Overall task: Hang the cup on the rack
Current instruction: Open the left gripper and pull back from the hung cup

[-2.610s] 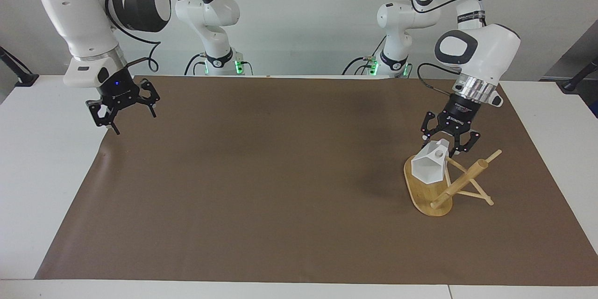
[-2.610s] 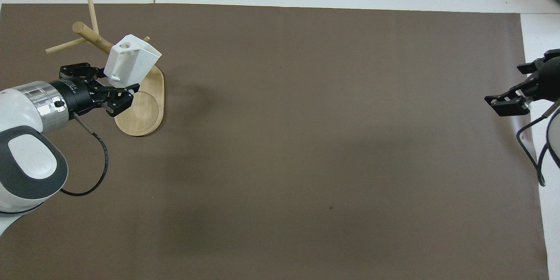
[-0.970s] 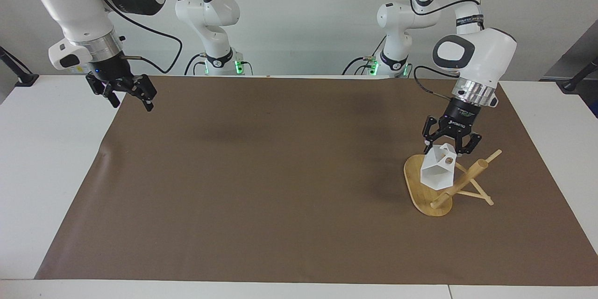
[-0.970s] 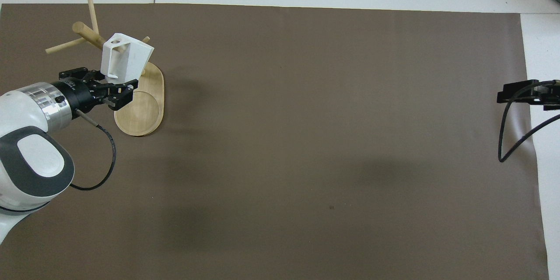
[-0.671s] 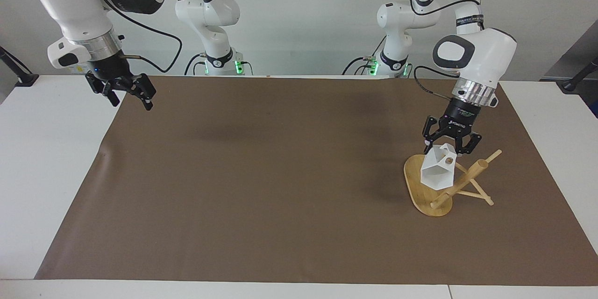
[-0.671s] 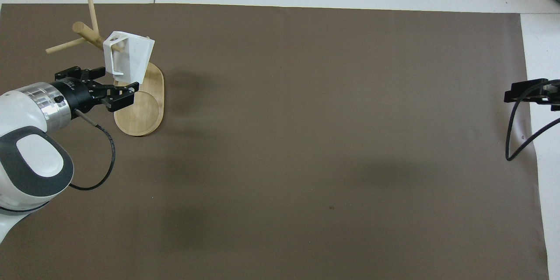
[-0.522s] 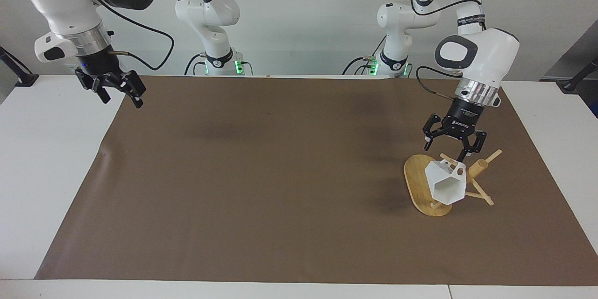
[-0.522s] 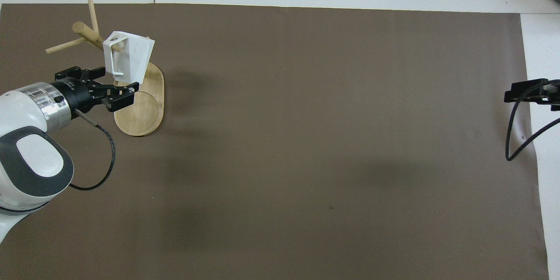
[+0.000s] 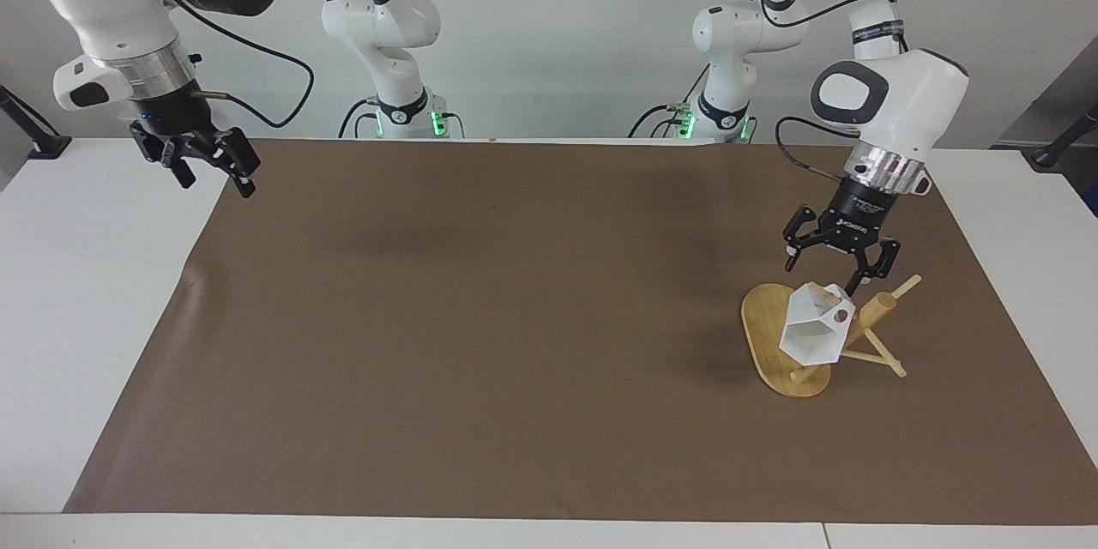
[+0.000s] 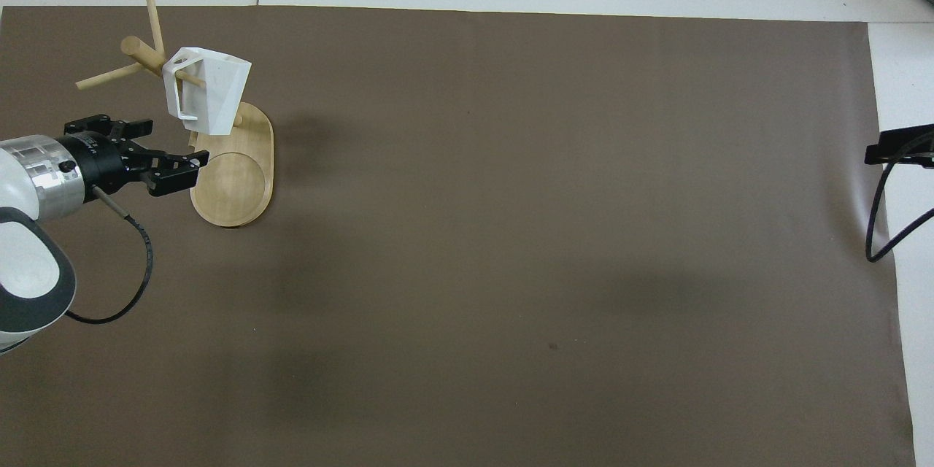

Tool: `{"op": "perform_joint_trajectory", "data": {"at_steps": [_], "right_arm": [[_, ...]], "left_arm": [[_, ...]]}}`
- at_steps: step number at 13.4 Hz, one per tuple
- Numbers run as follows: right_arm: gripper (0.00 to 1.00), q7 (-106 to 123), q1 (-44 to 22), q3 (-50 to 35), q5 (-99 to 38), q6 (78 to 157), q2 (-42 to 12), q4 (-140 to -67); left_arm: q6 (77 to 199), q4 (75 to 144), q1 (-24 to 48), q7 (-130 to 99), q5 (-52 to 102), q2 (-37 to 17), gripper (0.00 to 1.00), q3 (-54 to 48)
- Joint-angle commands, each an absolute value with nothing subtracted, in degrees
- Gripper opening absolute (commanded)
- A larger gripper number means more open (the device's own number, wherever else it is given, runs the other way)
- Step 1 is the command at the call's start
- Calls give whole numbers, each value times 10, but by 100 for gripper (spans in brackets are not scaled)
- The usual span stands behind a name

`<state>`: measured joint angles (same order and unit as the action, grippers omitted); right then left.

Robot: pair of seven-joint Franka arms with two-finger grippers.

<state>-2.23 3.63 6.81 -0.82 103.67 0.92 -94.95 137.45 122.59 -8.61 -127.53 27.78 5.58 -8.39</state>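
The white faceted cup (image 9: 815, 333) hangs by its handle on a thin peg of the bamboo rack (image 9: 760, 328), mouth tilted away from the robots. In the overhead view the peg passes through the handle of the cup (image 10: 210, 87), over the rack's oval base (image 10: 235, 190). My left gripper (image 9: 830, 271) is open just above the cup, apart from it and holding nothing; the overhead view shows the left gripper (image 10: 177, 141) beside the base. My right gripper (image 9: 216, 180) waits open and raised over the mat's edge at the right arm's end.
A brown mat (image 9: 515, 317) covers most of the white table (image 9: 77, 317). The rack's thick post (image 10: 146, 57) and its other pegs stick out toward the left arm's end. In the overhead view only a tip of the right gripper (image 10: 899, 147) shows, with its cable.
My left gripper opened and let go of the cup, which settled onto the peg and swung lower. The gripper then drew back and up. The right arm rose and pulled back toward its end.
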Motion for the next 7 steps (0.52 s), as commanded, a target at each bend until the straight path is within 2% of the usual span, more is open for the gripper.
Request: {"op": "perform_joint_trajectory", "data": {"at_steps": [1,4,7], "right_arm": [[100,-13,40,67,-5,1044,-7,-929],[100,39,40,67,-5,1063,-10,-926],[100,37,39,63,-8,1059,-8,-928]], "left_arm": [[1289,1186,-110,-1283,226,68,100,-86],[1244,1151,-99,-1256,151,67,100,-91],[1196,1119,-98,-1119,141,64,100,-92]]}}
